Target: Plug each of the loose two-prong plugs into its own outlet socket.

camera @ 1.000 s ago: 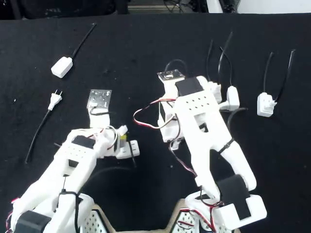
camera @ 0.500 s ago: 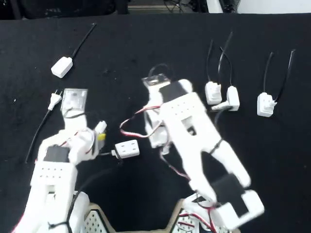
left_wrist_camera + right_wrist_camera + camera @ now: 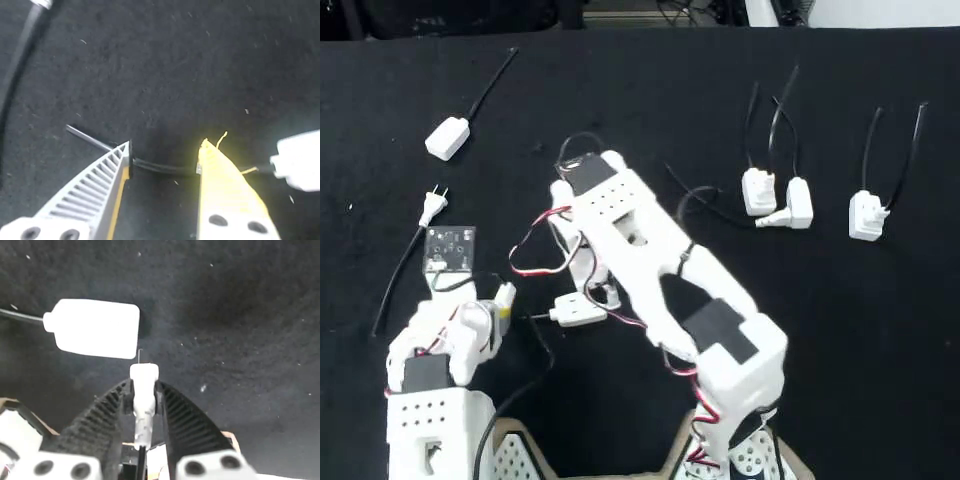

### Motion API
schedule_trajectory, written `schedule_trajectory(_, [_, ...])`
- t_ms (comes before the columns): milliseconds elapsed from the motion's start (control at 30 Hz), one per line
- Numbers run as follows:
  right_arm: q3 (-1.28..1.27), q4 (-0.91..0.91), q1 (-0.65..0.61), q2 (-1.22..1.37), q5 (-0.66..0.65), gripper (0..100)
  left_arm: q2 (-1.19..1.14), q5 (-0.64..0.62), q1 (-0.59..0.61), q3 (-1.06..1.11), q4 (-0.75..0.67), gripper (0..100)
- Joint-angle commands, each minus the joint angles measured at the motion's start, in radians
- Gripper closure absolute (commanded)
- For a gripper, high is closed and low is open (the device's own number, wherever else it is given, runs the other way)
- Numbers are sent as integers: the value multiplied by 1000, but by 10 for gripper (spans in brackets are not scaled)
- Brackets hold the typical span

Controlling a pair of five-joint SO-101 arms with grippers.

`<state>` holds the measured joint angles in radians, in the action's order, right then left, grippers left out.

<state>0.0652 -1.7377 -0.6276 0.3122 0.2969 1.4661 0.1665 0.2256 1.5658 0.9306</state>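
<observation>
**High view.** On the black table [image 3: 640, 90], the right arm runs from 5 o'clock up past the middle and bends back down. The right gripper [image 3: 603, 296] hangs just at 1 o'clock of a white outlet socket [image 3: 578, 313], which lies a little toward 7 o'clock of the table's middle. The left gripper [image 3: 504, 300] sits at 9 o'clock of that socket, near its thin black lead [image 3: 538, 318]. Toward 10 o'clock lies a loose two-prong plug [image 3: 433, 207], its cord trailing off toward 7 o'clock. A second socket [image 3: 447, 138] lies at 12 o'clock of that plug, apart from it. Out toward 2 and 3 o'clock are three white cabled blocks [image 3: 865, 215]. How they are joined cannot be told.

**Left wrist view.** The left gripper [image 3: 164, 150] stands part open, one finger ribbed grey and the other yellow. The lead [image 3: 160, 167] lies on the table across the gap between the fingertips. Whether either tip touches it cannot be told. The outlet socket [image 3: 299, 160] lies just beyond the yellow finger. A thicker black cable [image 3: 20, 40] lies well apart.

**Right wrist view.** The right gripper [image 3: 144, 385] is clamped on a white plug [image 3: 144, 375], held between its black ribbed fingers. A thin prong [image 3: 140, 355] points at the long side of the outlet socket [image 3: 95, 329]. The prong's tip is at the socket's edge, and contact cannot be judged. The lead [image 3: 20, 315] leaves the socket's narrow end.
</observation>
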Motion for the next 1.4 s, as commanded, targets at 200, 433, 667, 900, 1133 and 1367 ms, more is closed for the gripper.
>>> schedule_trajectory(200, [131, -28, -21, 53, 48, 988, 123, 8, 48, 2, 54, 777])
schedule_trajectory(433, [117, -28, -60, 61, 48, 988, 127, 8, 47, 4, 54, 777])
schedule_trajectory(667, [114, -26, -75, 62, 49, 988, 127, 8, 47, 4, 54, 777])
schedule_trajectory(900, [116, -23, -71, 62, 77, 988, 130, 8, 47, 4, 54, 777])
schedule_trajectory(1133, [120, -21, -71, 64, 94, 988, 132, 8, 47, 4, 54, 777])
schedule_trajectory(1367, [143, -23, -68, 120, 98, 988, 132, 8, 47, 4, 54, 777])
